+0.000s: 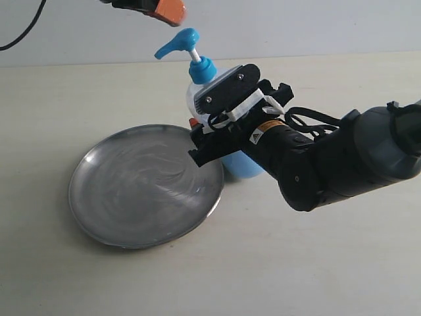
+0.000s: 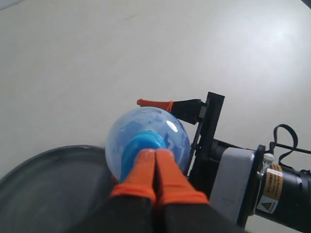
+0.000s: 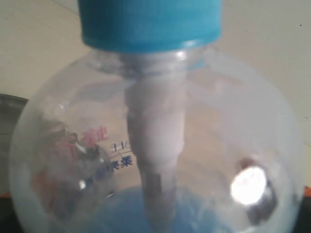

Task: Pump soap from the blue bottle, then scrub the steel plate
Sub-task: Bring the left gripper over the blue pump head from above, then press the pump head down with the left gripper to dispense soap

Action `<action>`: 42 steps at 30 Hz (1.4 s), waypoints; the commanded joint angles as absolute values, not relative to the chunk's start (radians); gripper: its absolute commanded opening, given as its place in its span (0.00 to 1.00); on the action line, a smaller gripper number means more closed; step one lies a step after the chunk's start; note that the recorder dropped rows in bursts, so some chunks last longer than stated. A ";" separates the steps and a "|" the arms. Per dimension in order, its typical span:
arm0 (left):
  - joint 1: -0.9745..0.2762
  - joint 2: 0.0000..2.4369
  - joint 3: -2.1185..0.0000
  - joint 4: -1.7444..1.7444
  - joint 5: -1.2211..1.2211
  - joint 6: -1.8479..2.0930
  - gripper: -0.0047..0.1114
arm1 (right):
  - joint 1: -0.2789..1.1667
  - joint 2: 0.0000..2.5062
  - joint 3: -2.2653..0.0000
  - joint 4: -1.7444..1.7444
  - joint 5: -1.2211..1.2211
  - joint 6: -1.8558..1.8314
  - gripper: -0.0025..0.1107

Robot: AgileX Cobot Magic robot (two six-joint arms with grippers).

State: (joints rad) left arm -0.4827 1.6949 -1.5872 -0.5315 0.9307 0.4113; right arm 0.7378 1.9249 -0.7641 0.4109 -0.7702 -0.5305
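Note:
The blue bottle [image 1: 227, 85] is held tilted just right of the steel plate [image 1: 141, 187], its pump head [image 1: 177, 43] raised and its spout pointing over the plate. Pale blue soap [image 1: 245, 166] fills its lower part. My right gripper [image 1: 200, 137] reaches in from the right, jaws wide and closed on the bottle's body; one orange fingertip [image 2: 155, 103] presses its far side. The bottle [image 3: 155, 145] fills the right wrist view. My left gripper [image 1: 172, 12] hangs shut and empty a little above the pump head; in its wrist view the gripper [image 2: 155, 153] is over the blue collar [image 2: 141, 145].
The plate [image 2: 48, 189] lies on a pale tabletop [image 1: 316, 263] and shows dull swirled smears. The right arm's black body [image 1: 329, 164] stretches across the right side of the table. A black cable [image 1: 20, 33] hangs at the back left.

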 commanded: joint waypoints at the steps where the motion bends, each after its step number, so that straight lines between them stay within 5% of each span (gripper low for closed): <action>1: -0.489 1.702 -1.593 -0.526 0.930 0.404 0.04 | 0.738 1.920 -0.772 0.386 -0.840 -0.531 0.02; 42: -0.524 1.798 -1.593 -0.547 0.996 0.389 0.04 | 0.738 1.920 -0.772 0.381 -0.840 -0.530 0.02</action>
